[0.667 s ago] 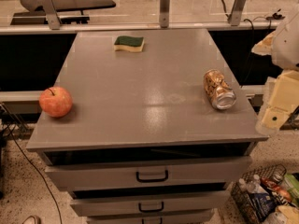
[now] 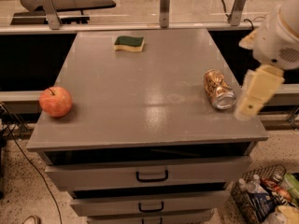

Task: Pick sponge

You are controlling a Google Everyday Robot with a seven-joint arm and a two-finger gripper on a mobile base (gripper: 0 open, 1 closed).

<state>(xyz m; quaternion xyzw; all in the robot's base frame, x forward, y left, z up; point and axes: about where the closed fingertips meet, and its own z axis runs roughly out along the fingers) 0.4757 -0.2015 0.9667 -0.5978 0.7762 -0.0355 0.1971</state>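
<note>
Gripper (image 2: 250, 101) has shifted a bit inward since the earlier frame, toward the right edge of the cabinet top (image 2: 140, 97). Sponge, apple and can sit where they sat before.

We see the gripper as a cream block, tilted, hanging under the white arm housing (image 2: 280, 36) at the far right of the view. It sits over the top's right edge, just beside the can and nothing is in its grasp as far as we see. It's spread wide open.

The sponge (image 2: 129, 43) lies flat at the back of the top, approx. centre-left, dark green side up w/ pale yellow foam showing below. It's well apart from the gripper.

The apple (image 2: 55, 101), red-orange w/ stem up, rests near the left edge. The dented metal can (image 2: 218, 89) lies on its side near the right edge, open end toward the front.

Below the top we see stacked grey drawers w/ black handles (image 2: 152, 176). A wire basket (image 2: 243, 199) of bottles etc. stands on the floor at bottom right.
</note>
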